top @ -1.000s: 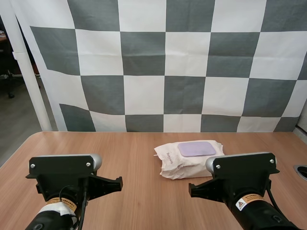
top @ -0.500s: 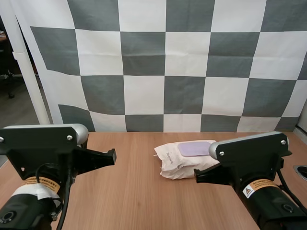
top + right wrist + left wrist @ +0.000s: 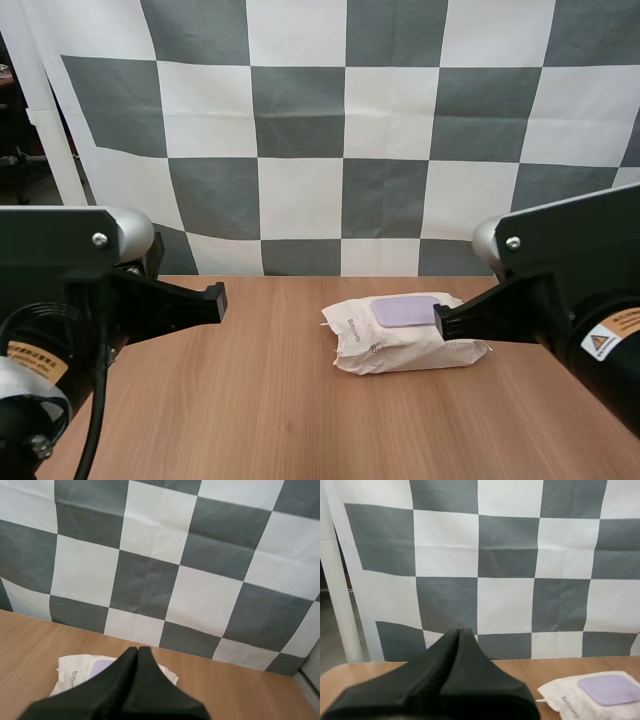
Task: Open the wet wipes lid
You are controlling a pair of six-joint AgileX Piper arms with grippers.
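The white pack of wet wipes (image 3: pixel 400 338) lies flat on the wooden table (image 3: pixel 250 400), right of the middle, its lilac lid (image 3: pixel 405 310) down flat on top. My left gripper (image 3: pixel 459 632) is shut on nothing, its fingers together as one dark wedge; the pack (image 3: pixel 580 700) with its lid (image 3: pixel 610 689) lies well off to its side. My right gripper (image 3: pixel 137 651) is shut too, raised above the table, with the pack (image 3: pixel 75 675) just beyond and below its tip. Part of the pack is hidden behind the right arm (image 3: pixel 570 300).
My left arm (image 3: pixel 70 300) hangs over the table's left side, well above the bare wood. Bare tabletop stretches left of and in front of the pack.
Both arms have risen from low over the table's near edge. The right arm now covers the pack's right end. The pack has not moved and its lid stays down.
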